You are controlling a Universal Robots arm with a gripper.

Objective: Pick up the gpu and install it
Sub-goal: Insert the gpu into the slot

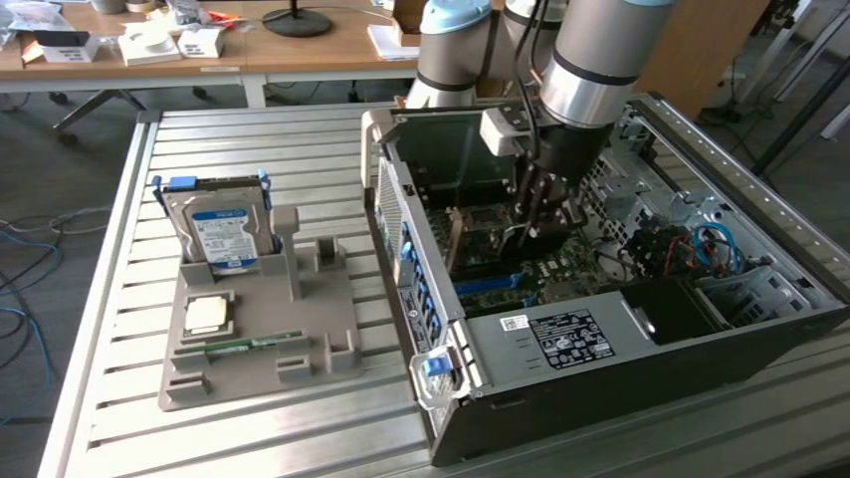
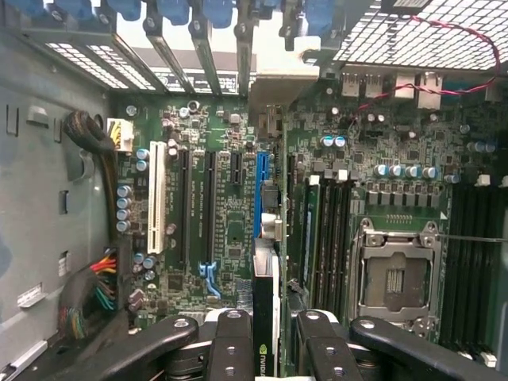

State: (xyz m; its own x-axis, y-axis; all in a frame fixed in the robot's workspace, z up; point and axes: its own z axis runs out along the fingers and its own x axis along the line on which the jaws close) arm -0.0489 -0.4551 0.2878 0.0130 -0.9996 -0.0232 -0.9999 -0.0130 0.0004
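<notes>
The claw (image 1: 536,229) hangs inside the open computer case (image 1: 571,339) and grips the gpu (image 2: 265,298) between its black fingers (image 2: 230,341). The card stands on its edge above the motherboard (image 2: 222,206), in line with the blue slot (image 2: 260,190). The hard drive (image 1: 223,234) stands in the grey holder (image 1: 318,329) on the surface (image 1: 266,139).

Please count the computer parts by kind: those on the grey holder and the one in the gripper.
Blue-labelled silver hard drive: 1
Square pale processor chip: 1
Narrow green memory stick: 1
Thin dark gpu card, held by the gripper: 1
Total: 4
</notes>
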